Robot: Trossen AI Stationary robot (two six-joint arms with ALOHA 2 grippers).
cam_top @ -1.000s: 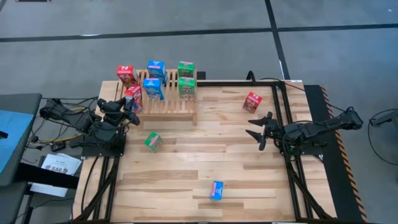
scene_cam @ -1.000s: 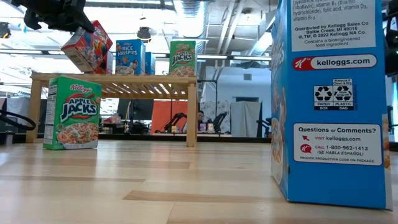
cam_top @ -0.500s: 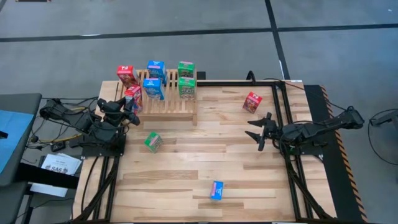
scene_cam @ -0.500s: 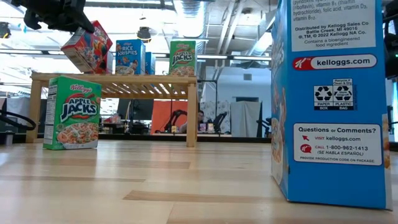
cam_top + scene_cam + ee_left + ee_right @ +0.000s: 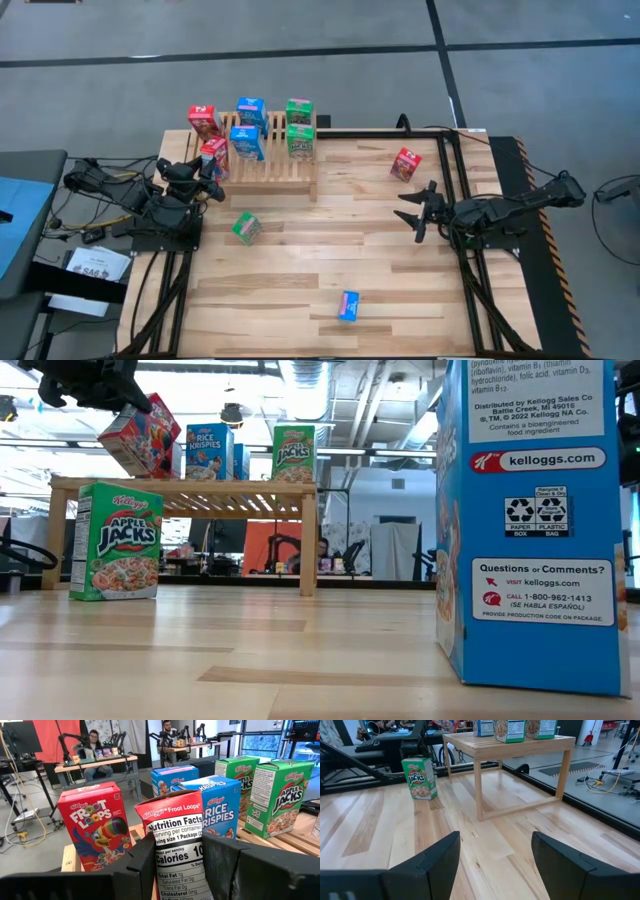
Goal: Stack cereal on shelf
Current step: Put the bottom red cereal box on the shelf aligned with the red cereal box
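1. A pale plank table [image 5: 330, 270] stands on a grey workshop floor; the low view looks past it into a room with benches and a seated person. The slatted wooden shelf [image 5: 290, 172] sits at the table's far left corner and is the landmark for everything below.

2. Done so far: five cereal boxes stand on the shelf, namely a red box [image 5: 203, 121] at its left end, two blue boxes [image 5: 248, 128] in the middle and two green boxes [image 5: 299, 127] at its right end.

3. In hand: the left gripper [image 5: 205, 175], at the shelf's left front corner, is clamped on a sixth, red Froot Loops box [image 5: 177, 840], held tilted above the slats beside the red one already standing.

4. Left to do, in my judgement: three boxes lie off the shelf, a green box [image 5: 246, 227] just in front of it, a red box [image 5: 406, 163] well to its right, and a blue box [image 5: 348, 305] far out toward the table's near edge.

5. The right gripper [image 5: 417, 214] hovers over bare planks well right of the shelf, its fingers apart and holding nothing.

6. Room: the front slats between the held box and the blue pair look free. The shelf's left end stands just in from the table edge, so little margin exists there; the wide middle of the table gives easy travel.
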